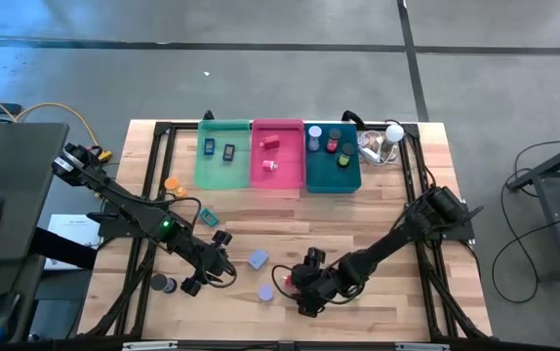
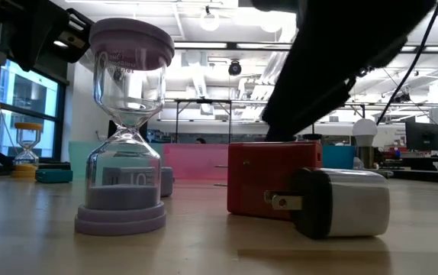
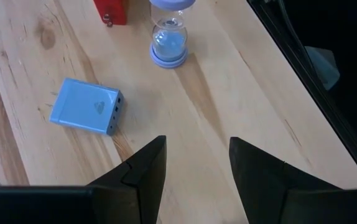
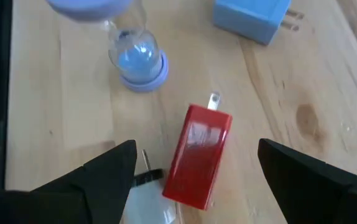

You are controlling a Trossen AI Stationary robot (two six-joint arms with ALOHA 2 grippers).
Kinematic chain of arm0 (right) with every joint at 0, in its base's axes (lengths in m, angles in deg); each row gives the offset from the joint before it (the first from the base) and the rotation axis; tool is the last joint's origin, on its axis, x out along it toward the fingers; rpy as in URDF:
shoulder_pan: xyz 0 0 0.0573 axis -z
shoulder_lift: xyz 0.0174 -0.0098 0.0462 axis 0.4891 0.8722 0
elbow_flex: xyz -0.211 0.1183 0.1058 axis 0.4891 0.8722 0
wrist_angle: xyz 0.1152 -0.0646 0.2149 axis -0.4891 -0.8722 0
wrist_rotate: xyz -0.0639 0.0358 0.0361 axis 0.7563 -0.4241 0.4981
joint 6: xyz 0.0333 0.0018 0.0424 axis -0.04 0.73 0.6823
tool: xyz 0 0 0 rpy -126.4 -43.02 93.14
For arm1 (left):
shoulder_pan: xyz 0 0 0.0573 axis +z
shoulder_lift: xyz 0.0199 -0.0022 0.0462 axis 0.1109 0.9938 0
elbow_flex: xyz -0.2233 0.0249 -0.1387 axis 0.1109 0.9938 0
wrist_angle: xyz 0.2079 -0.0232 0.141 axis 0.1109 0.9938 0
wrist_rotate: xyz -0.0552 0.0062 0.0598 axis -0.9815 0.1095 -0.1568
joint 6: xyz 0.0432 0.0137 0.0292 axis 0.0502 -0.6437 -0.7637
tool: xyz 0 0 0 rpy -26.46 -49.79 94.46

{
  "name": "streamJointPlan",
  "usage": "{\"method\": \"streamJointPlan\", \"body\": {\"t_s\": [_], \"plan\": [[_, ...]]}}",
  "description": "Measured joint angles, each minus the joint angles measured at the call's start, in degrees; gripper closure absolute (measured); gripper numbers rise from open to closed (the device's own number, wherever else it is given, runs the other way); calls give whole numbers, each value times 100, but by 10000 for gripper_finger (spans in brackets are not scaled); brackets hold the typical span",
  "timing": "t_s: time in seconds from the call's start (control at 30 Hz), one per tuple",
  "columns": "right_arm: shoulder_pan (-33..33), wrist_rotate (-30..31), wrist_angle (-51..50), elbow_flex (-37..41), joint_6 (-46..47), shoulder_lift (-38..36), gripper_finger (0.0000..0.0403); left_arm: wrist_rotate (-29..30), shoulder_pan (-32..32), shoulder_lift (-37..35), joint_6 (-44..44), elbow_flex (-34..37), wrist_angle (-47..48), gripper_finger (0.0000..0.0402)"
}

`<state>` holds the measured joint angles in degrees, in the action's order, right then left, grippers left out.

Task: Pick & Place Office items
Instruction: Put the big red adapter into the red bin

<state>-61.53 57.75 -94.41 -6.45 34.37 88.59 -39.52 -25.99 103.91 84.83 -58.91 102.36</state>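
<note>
My right gripper is open wide, low over the table near its front edge. Its fingers stand on either side of a red plug-in block without touching it. A white plug block lies against the red one. A lavender hourglass stands upright on its base beside them. A blue plug block lies flat a little farther in. My left gripper is open and empty just left of the blue block, which also shows in the high view.
Green, pink and teal bins stand side by side at the far edge, each holding small items. A white bulb lies to their right. An orange hourglass, a teal item and a small dark-capped hourglass lie at the left.
</note>
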Motion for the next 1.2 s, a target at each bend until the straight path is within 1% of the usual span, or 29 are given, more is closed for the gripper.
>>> {"method": "streamJointPlan", "body": {"t_s": [0.23,0.37,0.57,0.67,0.73,0.83,1.0,1.03,1.2], "plan": [[0,3,446,-4,-176,272,78,-18,-2,0,7,0,7,232],[4,127,463,0,-164,383,78,-34,-2,0,40,0,8,232],[49,142,360,7,-152,442,84,-33,-7,0,177,0,0,232],[92,131,400,0,-150,442,109,-31,-7,0,175,0,-18,232],[117,129,364,0,-152,442,135,-28,-7,0,151,0,-22,232],[161,61,346,0,-139,442,184,-28,-7,0,199,0,-47,232],[227,-223,227,0,-50,442,284,-13,-7,0,259,0,-46,232],[233,-246,203,-1,-73,439,299,-13,-9,0,269,0,-46,232],[240,-223,194,-6,-329,438,300,-11,-9,0,287,0,-46,232]]}}
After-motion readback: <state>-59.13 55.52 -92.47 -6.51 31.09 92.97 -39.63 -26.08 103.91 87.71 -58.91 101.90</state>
